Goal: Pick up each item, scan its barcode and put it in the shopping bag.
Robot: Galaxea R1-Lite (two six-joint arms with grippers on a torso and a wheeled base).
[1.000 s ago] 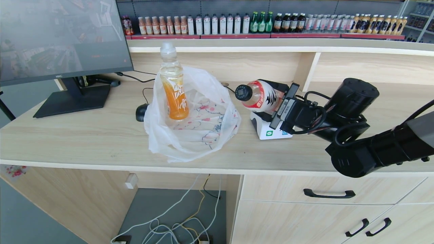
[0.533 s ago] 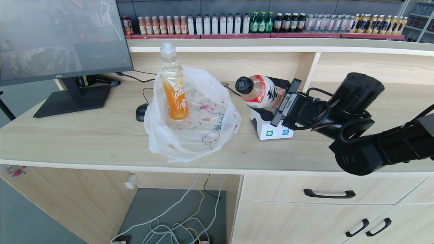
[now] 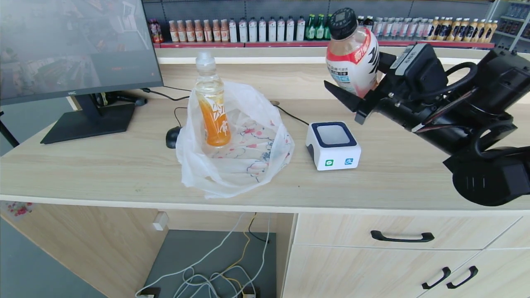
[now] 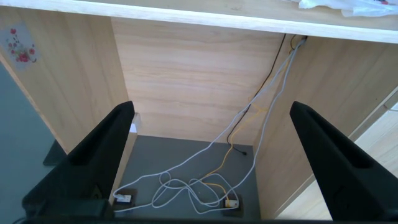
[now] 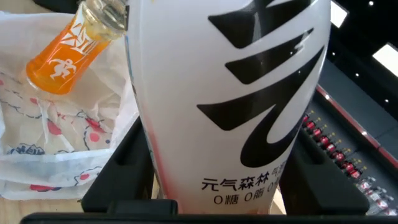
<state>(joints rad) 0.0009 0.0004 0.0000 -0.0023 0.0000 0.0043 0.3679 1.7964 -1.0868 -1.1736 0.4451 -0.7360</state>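
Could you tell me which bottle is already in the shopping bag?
The orange-drink bottle, standing upright in the shopping bag; the white-labelled black-capped bottle is held aloft by the right gripper.

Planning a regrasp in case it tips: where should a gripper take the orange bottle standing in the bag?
Probably grip the orange bottle at its clear shoulder just below the cap, coming in level from the front. It stands upright, and that part rises above the shopping bag, whose film sits close around the lower body.
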